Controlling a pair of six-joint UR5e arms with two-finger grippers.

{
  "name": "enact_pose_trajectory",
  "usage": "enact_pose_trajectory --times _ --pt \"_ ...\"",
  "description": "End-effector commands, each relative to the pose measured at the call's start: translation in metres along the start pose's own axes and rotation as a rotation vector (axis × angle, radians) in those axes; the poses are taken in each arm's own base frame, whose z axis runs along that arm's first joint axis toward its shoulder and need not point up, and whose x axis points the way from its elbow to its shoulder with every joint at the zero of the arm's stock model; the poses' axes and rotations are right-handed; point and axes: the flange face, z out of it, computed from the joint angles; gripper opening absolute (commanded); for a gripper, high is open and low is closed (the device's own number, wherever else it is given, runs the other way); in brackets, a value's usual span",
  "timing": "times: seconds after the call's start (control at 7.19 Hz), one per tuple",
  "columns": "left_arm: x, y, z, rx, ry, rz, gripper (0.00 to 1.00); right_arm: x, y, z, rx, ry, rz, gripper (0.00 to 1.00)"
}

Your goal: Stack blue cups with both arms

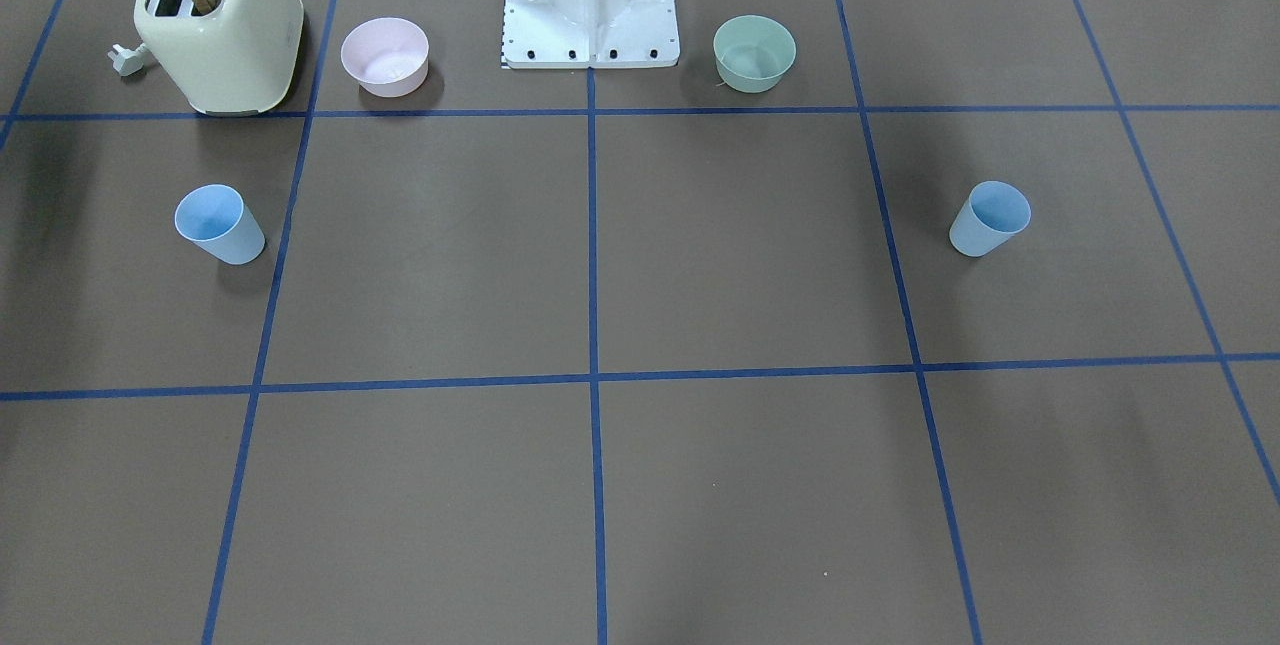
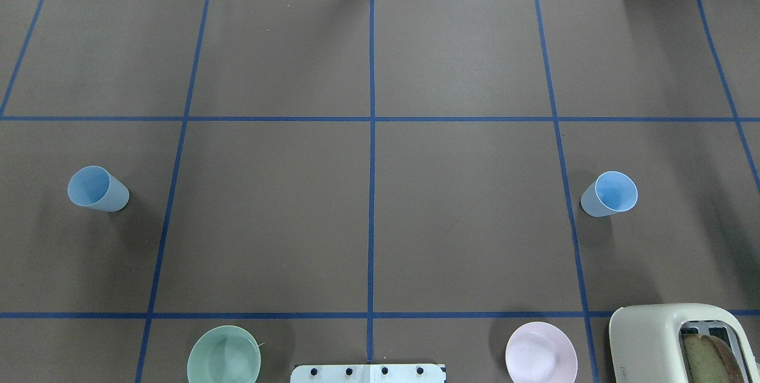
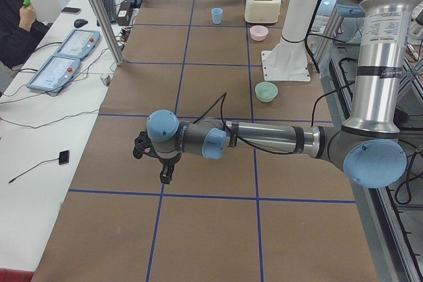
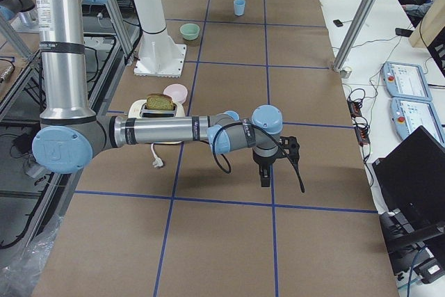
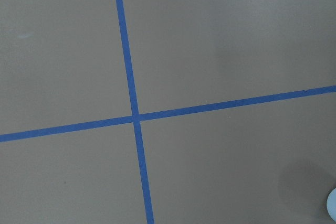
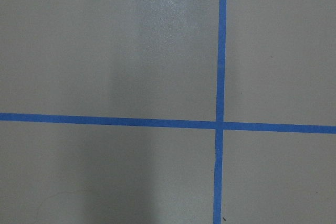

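Observation:
Two pale blue cups stand upright and far apart on the brown table. One cup (image 2: 98, 189) (image 1: 990, 218) is on my left side; it also shows far off in the exterior right view (image 4: 239, 7). The other cup (image 2: 610, 194) (image 1: 220, 223) is on my right side, far off in the exterior left view (image 3: 217, 15). My left gripper (image 3: 152, 161) and right gripper (image 4: 281, 168) hang above the table and show only in the side views; I cannot tell whether they are open or shut. A pale blue sliver (image 5: 332, 204) sits at the left wrist view's lower right edge.
A cream toaster (image 2: 683, 341) holding toast and a pink bowl (image 2: 541, 359) stand at my near right. A mint-green bowl (image 2: 224, 362) is at my near left, by the white base stand (image 2: 368, 373). Blue tape lines grid the table. An operator (image 3: 16, 21) sits beyond the far edge.

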Motion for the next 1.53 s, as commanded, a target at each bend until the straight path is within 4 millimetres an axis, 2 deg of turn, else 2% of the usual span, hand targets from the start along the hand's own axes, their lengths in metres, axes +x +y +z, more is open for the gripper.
enact_pose_trajectory --times 0.0,0.14,0.42,0.56,0.7,0.83,0.97,1.25,1.39 --pt "0.007 -0.002 -0.004 0.009 0.000 0.013 0.99 -0.016 -0.008 -0.012 0.023 -0.016 -0.024 1.00" --pt "0.011 -0.003 -0.008 0.016 0.001 0.021 0.99 -0.018 -0.009 -0.007 0.016 -0.009 -0.029 1.00" --pt "0.021 -0.001 -0.005 0.009 0.004 0.037 1.00 -0.055 -0.025 -0.005 0.019 -0.027 -0.094 1.00" --pt "0.030 -0.002 -0.004 0.007 0.008 0.032 0.99 -0.068 -0.019 -0.013 0.030 -0.056 -0.108 1.00" --pt "0.055 -0.005 0.003 -0.004 0.016 0.002 0.99 -0.080 -0.013 -0.019 0.029 -0.069 -0.103 1.00" --pt "0.075 0.002 0.010 -0.018 0.025 -0.001 0.99 -0.088 -0.007 -0.019 0.021 -0.096 -0.116 1.00" --pt "0.089 0.000 0.008 0.003 0.033 0.052 0.98 -0.108 -0.004 -0.025 0.016 -0.146 -0.150 1.00" --pt "0.115 0.008 0.030 0.033 0.055 0.058 0.99 -0.144 0.037 -0.013 -0.035 -0.174 -0.227 0.99" --pt "0.131 0.011 0.051 0.022 0.023 0.057 0.99 -0.146 0.054 -0.007 -0.054 -0.178 -0.241 0.94"
